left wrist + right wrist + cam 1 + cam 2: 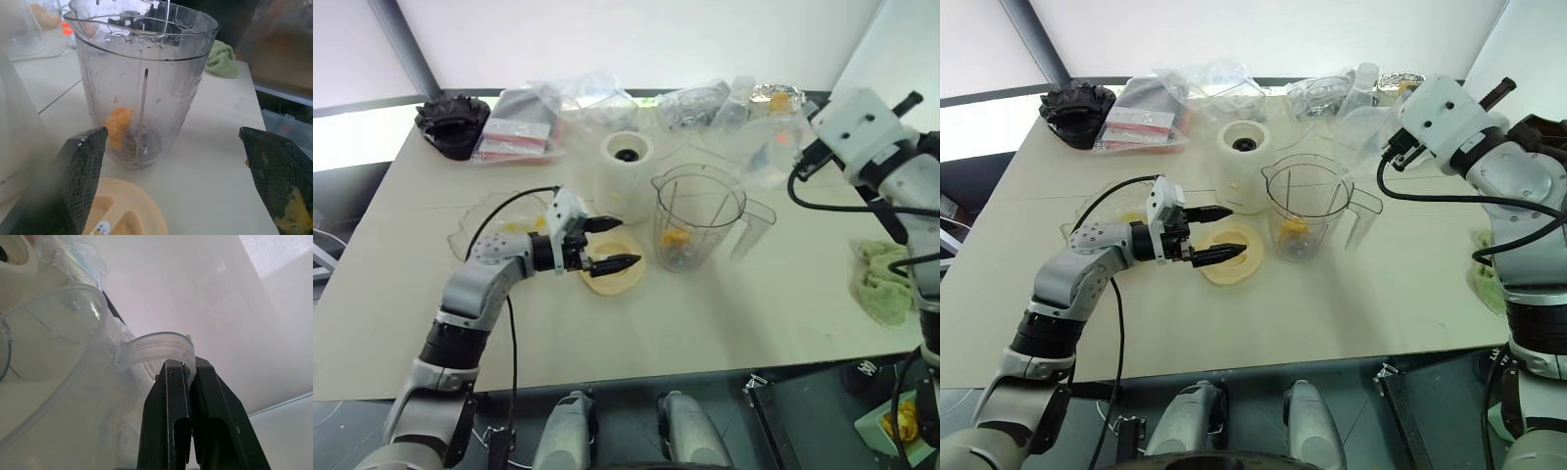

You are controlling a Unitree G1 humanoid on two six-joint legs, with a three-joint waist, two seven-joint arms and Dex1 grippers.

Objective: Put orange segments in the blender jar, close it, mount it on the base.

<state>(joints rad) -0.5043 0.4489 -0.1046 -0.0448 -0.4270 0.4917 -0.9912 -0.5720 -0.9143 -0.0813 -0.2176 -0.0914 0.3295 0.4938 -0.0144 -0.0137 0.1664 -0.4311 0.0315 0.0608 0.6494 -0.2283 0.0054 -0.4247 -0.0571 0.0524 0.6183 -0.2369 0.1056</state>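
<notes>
The left claw (615, 243) is wide open and holds nothing. It lies almost flat and points at the blender jar. One of its fingers (281, 181) has a bit of yellow mush stuck on it. Right under this claw, a flat round lid (607, 279) lies on the table (724, 313). The claw does not touch the lid. Just behind the claw sits the base (626, 171), with its dark hole facing up.

Just past the tips of the left claw is the blender jar (697, 220). It stands straight up, with its long side going up and down and its open mouth on top. Its handle sticks out on the far side from the left claw. The orange segments (674, 238) sit at the bottom of the jar.

The right claw (188, 364) is up high, well apart from the jar. It is squeezed together on the thin handle of a clear cup (49, 357). Below the right arm lies a green cloth (886, 279).
</notes>
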